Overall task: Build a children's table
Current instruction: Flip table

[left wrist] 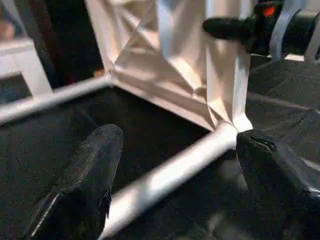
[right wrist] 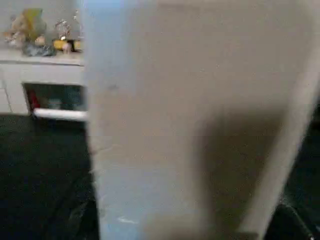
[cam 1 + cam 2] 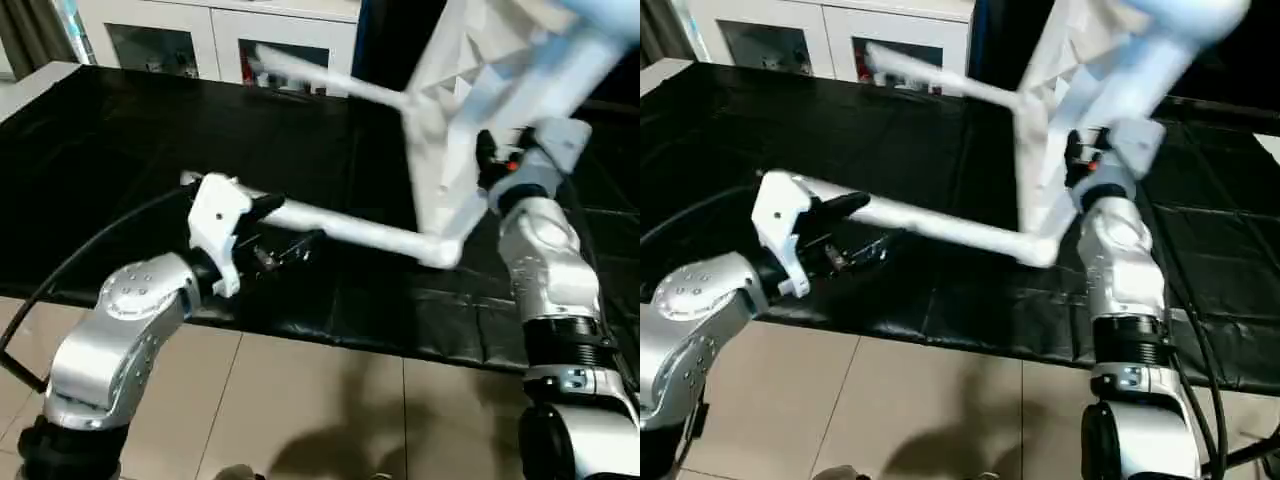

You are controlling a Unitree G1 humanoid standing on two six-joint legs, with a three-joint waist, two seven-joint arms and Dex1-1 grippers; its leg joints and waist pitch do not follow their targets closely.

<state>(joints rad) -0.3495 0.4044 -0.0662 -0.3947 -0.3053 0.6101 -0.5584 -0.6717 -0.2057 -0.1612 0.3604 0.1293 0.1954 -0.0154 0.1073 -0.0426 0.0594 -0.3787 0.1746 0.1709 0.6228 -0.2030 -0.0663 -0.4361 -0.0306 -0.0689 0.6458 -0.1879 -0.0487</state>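
The tabletop (image 3: 450,120) is held tilted on edge above the black-covered work surface (image 3: 120,160), ribbed underside facing the left arm. The right gripper (image 3: 487,160) grips the tabletop at its edge. At least three legs are fitted: the near leg (image 3: 360,232), the far leg (image 3: 310,75) and an upper one. The left gripper (image 1: 175,170) stands open, fingers (image 1: 85,185) either side of the near leg, not clamping it.

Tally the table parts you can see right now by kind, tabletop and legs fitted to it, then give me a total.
Tabletop: 1
Legs fitted to it: 3, a near leg, a far leg and an upper one
Total: 4 parts
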